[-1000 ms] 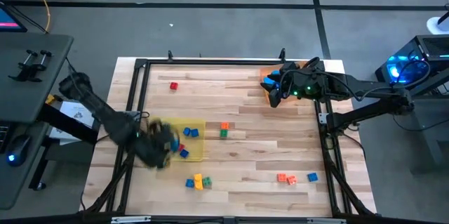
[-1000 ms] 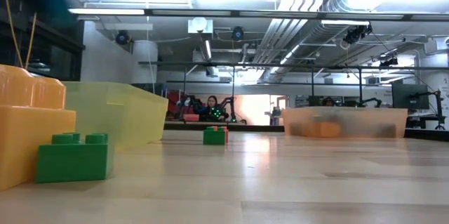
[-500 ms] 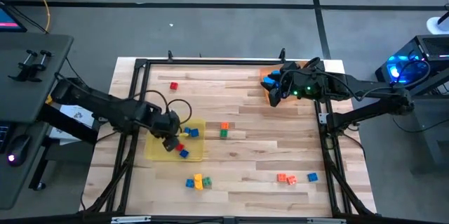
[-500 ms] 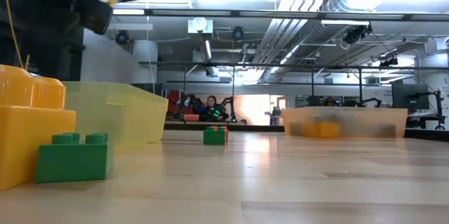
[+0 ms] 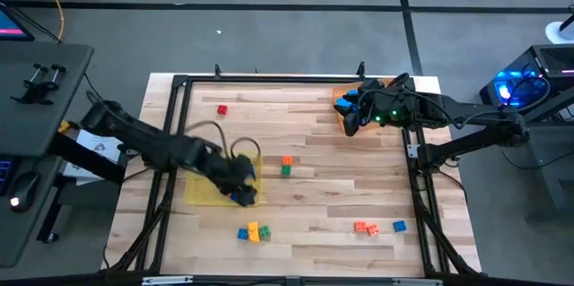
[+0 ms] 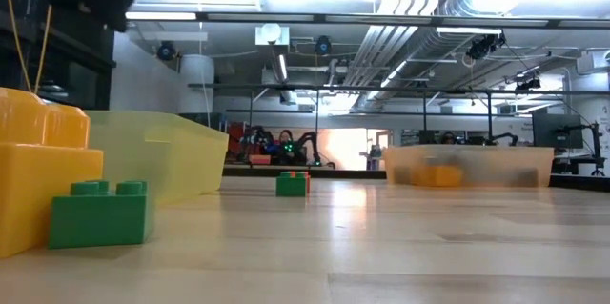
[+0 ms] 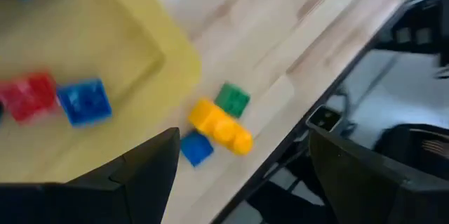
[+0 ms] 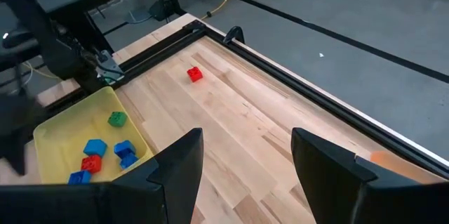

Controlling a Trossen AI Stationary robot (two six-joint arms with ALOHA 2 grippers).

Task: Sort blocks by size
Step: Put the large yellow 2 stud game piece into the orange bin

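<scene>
My left gripper (image 7: 242,140) hangs open over the near right part of the yellow tray (image 5: 208,189), touching nothing. In the tray lie a red block (image 7: 27,96) and blue blocks (image 7: 84,101). Just outside its near corner a green (image 7: 232,100), a yellow (image 7: 219,126) and a blue block (image 7: 196,148) rest on the table. My right gripper (image 8: 245,136) waits open and empty, high above the orange tray (image 5: 343,98) at the far right. An orange block (image 5: 287,160) and a green block (image 5: 285,170) sit mid-table, and a red block (image 5: 221,109) sits far left.
Two orange blocks (image 5: 366,228) and a blue block (image 5: 399,226) lie near the table's near right. A black frame (image 5: 179,125) edges the wooden table. In the low view a green block (image 6: 100,213) stands against a yellow one (image 6: 38,180).
My left gripper has swung from the yellow tray's near left corner toward the table's right edge, across the tray, and its wrist has rolled. The blocks and the tray stay where they were.
</scene>
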